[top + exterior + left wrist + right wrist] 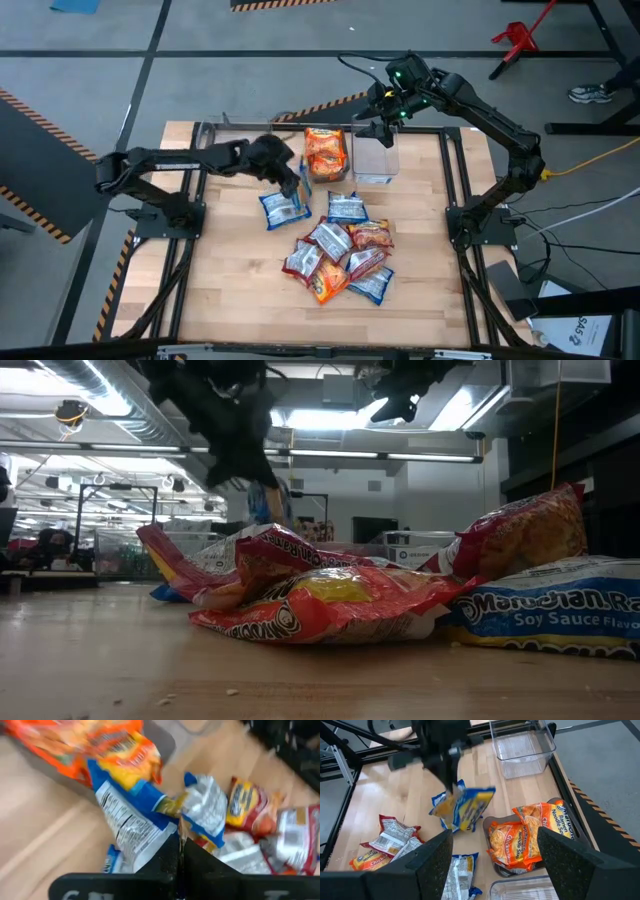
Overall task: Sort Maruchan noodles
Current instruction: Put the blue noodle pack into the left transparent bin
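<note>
Left end effector [451,782] is clamped shut on a blue-and-yellow packet [465,807], held lifted off the counter [230,270] just beside the bin [345,178] of orange packets [325,153]. Another blue packet [281,209] is seen lying below it. The remaining mixed packets [340,258] are piled mid-counter. Right end effector [380,128] is held open, empty, above a clear empty bin [376,160] at the far edge.
</note>
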Robot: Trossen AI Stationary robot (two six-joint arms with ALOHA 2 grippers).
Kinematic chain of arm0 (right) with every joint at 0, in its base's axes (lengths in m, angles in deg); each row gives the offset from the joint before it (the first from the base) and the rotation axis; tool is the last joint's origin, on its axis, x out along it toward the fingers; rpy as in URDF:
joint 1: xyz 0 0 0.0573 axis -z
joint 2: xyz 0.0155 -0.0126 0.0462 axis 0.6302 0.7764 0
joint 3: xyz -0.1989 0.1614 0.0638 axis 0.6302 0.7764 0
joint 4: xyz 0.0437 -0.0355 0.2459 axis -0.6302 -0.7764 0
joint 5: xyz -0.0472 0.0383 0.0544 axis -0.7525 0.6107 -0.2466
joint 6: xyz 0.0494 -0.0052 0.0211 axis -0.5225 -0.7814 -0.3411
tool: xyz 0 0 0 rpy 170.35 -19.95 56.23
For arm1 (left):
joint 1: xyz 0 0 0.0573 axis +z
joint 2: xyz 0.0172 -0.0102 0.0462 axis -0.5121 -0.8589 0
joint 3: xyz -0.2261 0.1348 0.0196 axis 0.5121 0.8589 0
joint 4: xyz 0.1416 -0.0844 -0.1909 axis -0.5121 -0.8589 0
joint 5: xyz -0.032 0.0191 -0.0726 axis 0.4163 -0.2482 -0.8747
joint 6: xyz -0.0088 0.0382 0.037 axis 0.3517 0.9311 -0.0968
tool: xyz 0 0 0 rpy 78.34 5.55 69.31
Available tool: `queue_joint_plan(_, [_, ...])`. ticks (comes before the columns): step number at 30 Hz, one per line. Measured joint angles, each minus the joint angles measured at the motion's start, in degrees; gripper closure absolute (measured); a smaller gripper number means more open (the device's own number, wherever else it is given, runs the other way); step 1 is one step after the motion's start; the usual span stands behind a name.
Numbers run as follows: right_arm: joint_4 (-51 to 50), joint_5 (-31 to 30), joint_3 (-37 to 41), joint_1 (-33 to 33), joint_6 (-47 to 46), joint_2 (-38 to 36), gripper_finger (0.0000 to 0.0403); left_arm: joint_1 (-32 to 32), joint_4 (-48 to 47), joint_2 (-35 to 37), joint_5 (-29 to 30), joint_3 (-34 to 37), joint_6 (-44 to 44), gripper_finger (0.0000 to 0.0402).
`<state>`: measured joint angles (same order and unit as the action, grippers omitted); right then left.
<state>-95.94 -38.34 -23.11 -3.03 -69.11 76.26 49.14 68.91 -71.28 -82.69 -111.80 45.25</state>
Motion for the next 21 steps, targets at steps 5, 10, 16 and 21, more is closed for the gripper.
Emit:
queue_joint_plan(5, [0.09,0.0,0.0,0.0,-0.02,0.0,0.0125,3.76,-2.19,6.74,6.25,-0.04,-1.65,0.0401])
queue_joint_plan(10, [1.43,0.0,0.0,0.0,-0.04,0.0,0.0125,9.4,-4.99,12.43,12.78,-0.07,-1.24,0.0401])
queue_joint_plan(16, [3.91,-0.45,0.0,0.0,-0.06,-0.02,0.0125,17.08,-5.64,16.72,18.55,-0.07,1.66,0.0401])
queue_joint_plan(21, [5.29,-0.53,0.0,0.0,-0.06,-0.02,0.0125,23.21,-5.37,16.27,20.96,0.14,5.65,0.0401])
